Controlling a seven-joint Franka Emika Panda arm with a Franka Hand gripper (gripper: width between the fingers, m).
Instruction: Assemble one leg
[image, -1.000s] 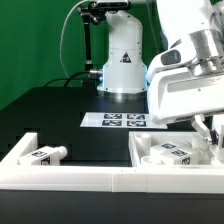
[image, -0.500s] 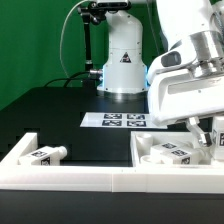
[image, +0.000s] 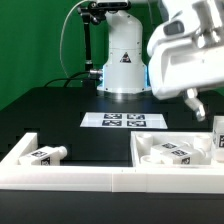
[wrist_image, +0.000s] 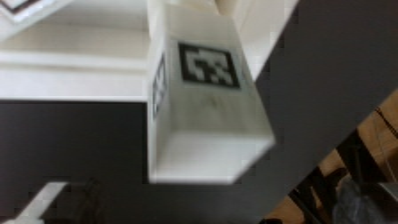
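**Item 1: gripper** (image: 214, 120). 1 two-finger tool on the white arm, at the exterior view's right edge, raised above the tray's right compartment. It is open. The fingers themselves are mostly cut off by the frame edge, and the wrist view does not show them clearly.

**Item 2: leg** (image: 218, 136). 1 short white post, upright, standing below the gripper, only partly inside the frame. In the wrist view the leg (wrist_image: 205, 115) fills the middle of the picture, blurred. 1 black-and-white square tag (wrist_image: 210, 65) shows on its lit face, with a second tag on the shaded face beside it.

**Item 3: tray** (image: 100, 181). White, low rim, 2 compartments. It lies below the gripper and stretches away to the exterior view's left.

**Item 4: panel** (image: 172, 152). Flat, white, tagged. It lies in the right compartment, just below the gripper and to the exterior view's left of it, apart from the upright leg.

**Item 5: spare leg** (image: 45, 154). 1 tagged white post lying on its side in the left compartment, well apart from the gripper.

**Item 6: marker board** (image: 122, 120). Thin white strip of tags, flat on the black table (image: 50, 115), beyond the tray, to the exterior view's left of the gripper.

**Item 7: arm base** (image: 122, 60). White, at the table's far edge, behind the marker board.
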